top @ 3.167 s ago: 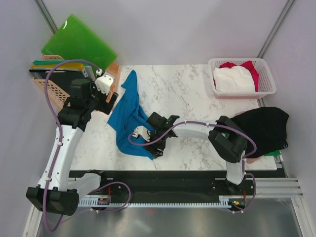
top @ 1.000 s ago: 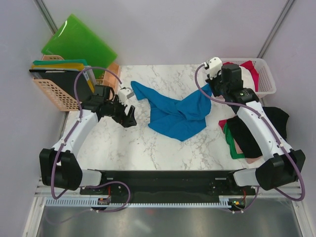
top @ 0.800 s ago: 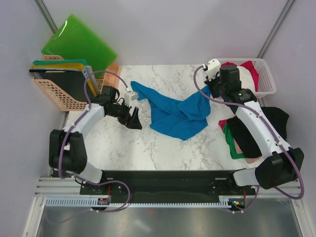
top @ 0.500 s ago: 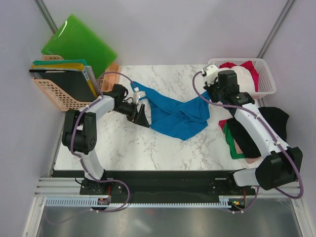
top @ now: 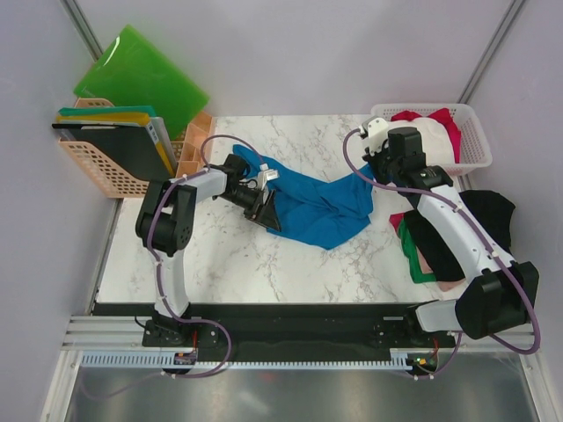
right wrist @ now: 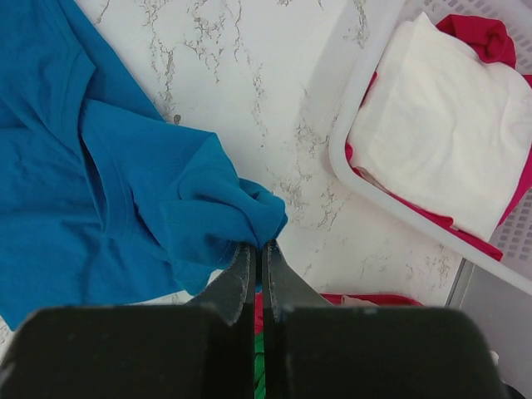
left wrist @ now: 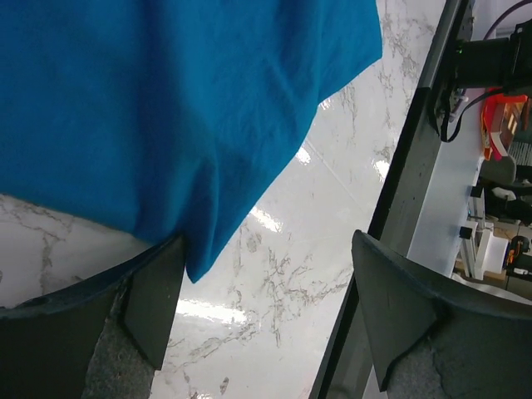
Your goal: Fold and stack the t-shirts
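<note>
Progress looks early. From above, the blue t-shirt [top: 321, 207] lies rumpled and unfolded mid-way across the marble table [top: 290, 272]. The left gripper [top: 266, 209] sits at its nine o'clock edge and the right gripper [top: 371, 174] at its two o'clock corner. A loose heap of black, green and pink shirts [top: 457, 233] lies at three o'clock. Left wrist view: jaws spread wide, one finger [left wrist: 154, 303] just beside a hanging hem, nothing gripped. Right wrist view: jaws pressed together, pinching a bunched fold of blue; a white shirt [right wrist: 440, 158] and a red shirt [right wrist: 478, 37] fill the basket [right wrist: 342, 141] at two o'clock. Flattening, folding and stacking all remain, I judge.
</note>
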Controlling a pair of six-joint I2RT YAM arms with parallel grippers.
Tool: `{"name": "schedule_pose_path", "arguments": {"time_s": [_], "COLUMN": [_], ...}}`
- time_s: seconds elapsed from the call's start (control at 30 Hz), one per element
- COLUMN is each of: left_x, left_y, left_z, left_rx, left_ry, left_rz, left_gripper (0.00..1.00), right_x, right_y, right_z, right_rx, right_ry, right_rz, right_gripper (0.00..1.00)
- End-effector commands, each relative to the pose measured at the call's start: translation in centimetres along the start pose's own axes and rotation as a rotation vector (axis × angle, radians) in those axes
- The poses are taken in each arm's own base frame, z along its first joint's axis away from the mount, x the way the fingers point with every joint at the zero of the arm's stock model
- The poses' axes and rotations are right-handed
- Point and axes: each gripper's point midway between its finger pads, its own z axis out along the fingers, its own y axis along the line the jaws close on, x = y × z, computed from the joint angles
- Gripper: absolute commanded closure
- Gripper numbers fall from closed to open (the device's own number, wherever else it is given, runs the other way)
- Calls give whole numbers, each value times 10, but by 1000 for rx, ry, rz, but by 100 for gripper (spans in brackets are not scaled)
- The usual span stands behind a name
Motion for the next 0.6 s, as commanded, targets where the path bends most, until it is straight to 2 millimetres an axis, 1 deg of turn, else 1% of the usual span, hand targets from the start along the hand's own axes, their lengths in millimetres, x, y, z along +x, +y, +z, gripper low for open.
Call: {"name": "schedule_pose_path", "arguments": {"time_s": [0.0, 0.1, 0.2, 0.3, 0.43, 0.47, 0.53, 0.57], "left_x": [-7, -6, -7, -1, 7, 4, 4, 0], "left_y": [-1, -2, -9, -6, 0, 0, 4, 5], "left_z": [-5, -14, -23, -25, -16, -14, -8, -5], "left_rx": [-23, -62, -76, -104, -84, -71, -62, -63], "left_ry": [-20, -28, -47, -38, -15, -18, -5, -2], "left_rz": [29, 54, 74, 64, 16, 13, -8, -2], "left_gripper": [13, 13, 13, 13, 13, 13, 14, 14], "right_x": [-18, -15, -12, -10, -9, -10, -7, -7], "right_y": [-5, -3, -2, 0, 1, 1, 2, 2], "right_z": [-3, 0, 1, 2, 3, 4, 4, 4], "right_rx": [13, 6, 4, -3, -8, -8, -9, -9], "right_ry": [-61, -52, -50, -49, -50, -53, -46, -46], "right_rz": [16, 16, 18, 17, 18, 17, 18, 15], "right_gripper": [100, 100, 100, 100, 100, 100, 100, 100]}}
